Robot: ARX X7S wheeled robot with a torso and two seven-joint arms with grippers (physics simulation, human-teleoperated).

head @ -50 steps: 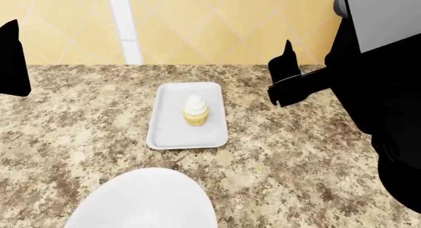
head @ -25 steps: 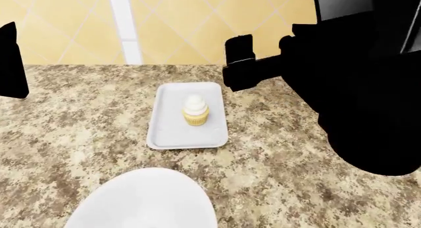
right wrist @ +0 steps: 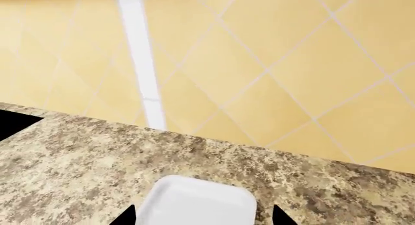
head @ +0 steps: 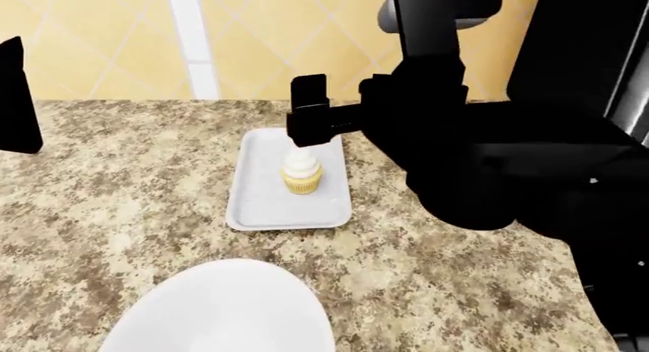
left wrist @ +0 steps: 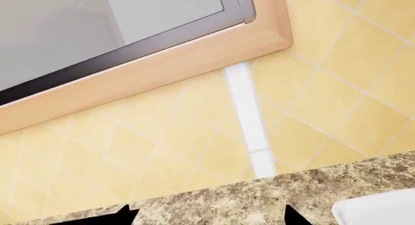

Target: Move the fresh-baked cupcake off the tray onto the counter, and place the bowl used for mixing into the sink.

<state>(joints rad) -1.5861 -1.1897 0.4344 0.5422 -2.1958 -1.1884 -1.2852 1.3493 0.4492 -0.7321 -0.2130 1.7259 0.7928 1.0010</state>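
Now reaching for cupcake [head: 301,172] on tray [head: 266,204]; my right tool [head: 309,118] hovers above it, fingers spread wide. Next I lower, close, lift to surface [head: 121,185].

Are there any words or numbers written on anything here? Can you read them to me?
None: no words, numbers, labels or signs can be read in any view.
The small pale-yellow cupcake has no writing.
The flat white rectangular tray is plain.
The large round white bowl is plain.
The speckled beige and brown counter and the yellow tiled wall show only patterns.
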